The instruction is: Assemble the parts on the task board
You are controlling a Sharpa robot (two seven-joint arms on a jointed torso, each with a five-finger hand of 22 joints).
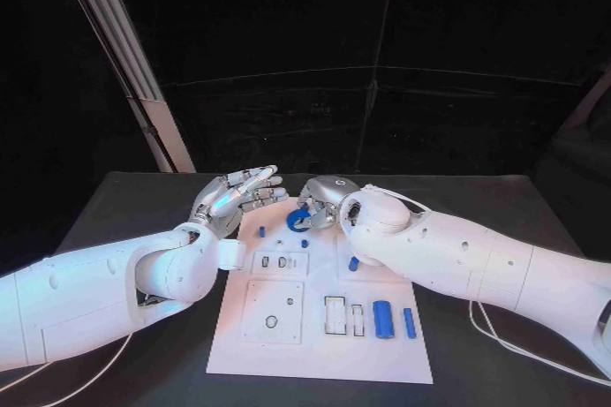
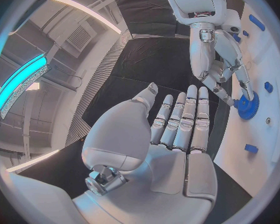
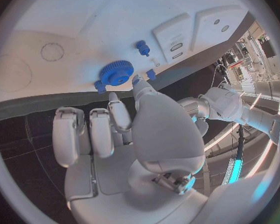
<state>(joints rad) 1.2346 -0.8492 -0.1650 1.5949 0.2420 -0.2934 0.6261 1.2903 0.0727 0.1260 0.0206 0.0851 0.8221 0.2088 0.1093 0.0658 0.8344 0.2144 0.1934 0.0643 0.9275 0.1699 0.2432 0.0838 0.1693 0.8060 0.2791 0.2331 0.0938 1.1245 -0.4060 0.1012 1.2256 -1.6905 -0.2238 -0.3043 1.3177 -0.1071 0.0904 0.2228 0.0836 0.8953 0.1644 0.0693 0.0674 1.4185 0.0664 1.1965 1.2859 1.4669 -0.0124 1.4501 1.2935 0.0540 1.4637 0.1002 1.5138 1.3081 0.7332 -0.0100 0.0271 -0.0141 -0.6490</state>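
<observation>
White task board (image 1: 319, 350) flat on black table (image 1: 127, 204), centre to lower centre of head view. Left hand (image 1: 237, 198) up at upper-left corner of board, above table just off board edge, palm open, fingers straight and a bit apart, holding nothing; same in left wrist view, left hand (image 2: 171, 129) w/ fingers side by side and extended, empty. Right hand (image 1: 326, 198) at top centre of board, fingers curled down around blue gear (image 1: 299, 219); gear sits on far end of board, just below hand in head view. Left wrist view: right hand (image 2: 217, 67) reaching down, fingertips (image 2: 246, 92) touching gear (image 2: 246, 106) at its rim. Right wrist view: right hand (image 3: 124, 129) w/ thumb tip right beside gear (image 3: 117, 73), other fingers bent in; gear lying flat on board (image 3: 102, 15), touching or pinched, cannot tell which for sure. Small blue peg (image 3: 142, 48) standing on board near gear, another small blue piece (image 3: 150, 74) just beside thumb tip. Head view, lower right of board: large blue cylinder (image 1: 382, 319) and thinner blue pin (image 1: 409, 322) lying side by side, apart; empty rectangular slots left of them. Short blue piece (image 1: 354, 264) by right forearm, mid board. Raised white plate (image 1: 274, 310) w/ oval hole at lower left of board; smaller block (image 1: 278, 262) w/ slots above it. Tiny blue pegs (image 1: 261, 232) near board's top left, between the two hands.
</observation>
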